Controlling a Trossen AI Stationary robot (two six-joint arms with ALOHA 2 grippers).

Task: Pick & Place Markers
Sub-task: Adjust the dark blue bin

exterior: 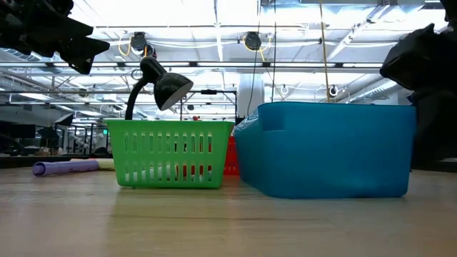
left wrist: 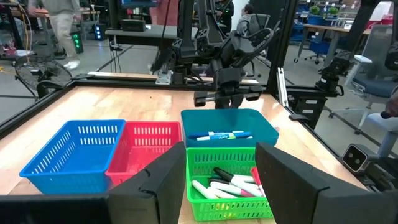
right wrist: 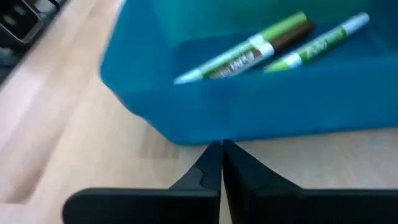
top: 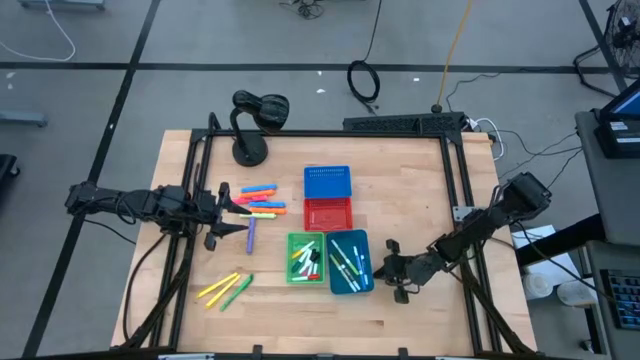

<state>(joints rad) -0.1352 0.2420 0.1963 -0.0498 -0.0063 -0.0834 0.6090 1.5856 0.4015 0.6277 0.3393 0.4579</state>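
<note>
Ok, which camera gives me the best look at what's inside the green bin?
The left wrist view: it looks down into the green bin, showing white-bodied markers with dark caps. The high view shows the bin small, contents hard to separate. The low view shows only its slotted wall. The right wrist view misses it.

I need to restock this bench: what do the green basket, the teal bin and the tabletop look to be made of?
Green basket: likely moulded plastic, given its slotted walls and slight gloss. Teal bin: probably plastic too, with smooth solid walls and rounded corners. Tabletop: looks like pale wood, with visible plank strips and a matte finish.
</note>
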